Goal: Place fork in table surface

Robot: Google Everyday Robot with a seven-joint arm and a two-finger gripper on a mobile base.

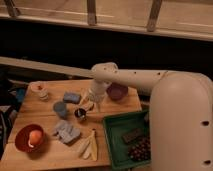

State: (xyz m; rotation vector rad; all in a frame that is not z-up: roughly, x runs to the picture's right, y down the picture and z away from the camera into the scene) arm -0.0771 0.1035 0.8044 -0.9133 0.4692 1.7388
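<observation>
My gripper hangs from the white arm low over the middle of the light brown wooden table surface. It is just above and to the right of the small dark metal cup. A short pale sliver at the gripper's tip may be the fork; I cannot tell whether it is held or lying on the wood. The gripper's own state is not visible.
A purple bowl stands right of the gripper. A blue sponge and blue cup lie to its left. Cream-yellow pieces, a grey-blue cloth, a red bowl and a green tray are nearer.
</observation>
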